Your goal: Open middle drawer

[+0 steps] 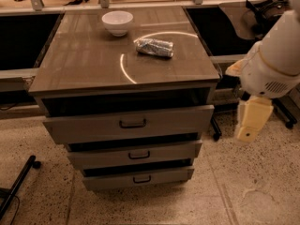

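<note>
1. The claw (250,122) hangs at the right of the frame, below the robot's white arm (276,55), level with the top drawer and well apart from the desk; it shows as two cream fingers spread wide apart; it holds nothing that can be seen.
2. The middle drawer (159,153) sits at lower centre, second of three grey-brown fronts; its small dark bar handle (139,155) is at the middle of the front; a dark strip of shadow runs above it, and the inside is hidden.
3. The top drawer (93,125) is the tallest and widest front, and the upper edge of the middle one shows below it; the bottom drawer (108,181) is the narrowest, lowest of all.
4. On the desk (79,60), a white bowl (117,21) stands near the far edge; a crinkled silvery packet (154,47) lies to its right, apart from it; its label is too blurred to read; a bright arc of reflected light curves across the top.
5. A black bar (18,187) crosses the floor at lower left, cut off by the frame edge; dark gear at upper right is hard to make out.
</note>
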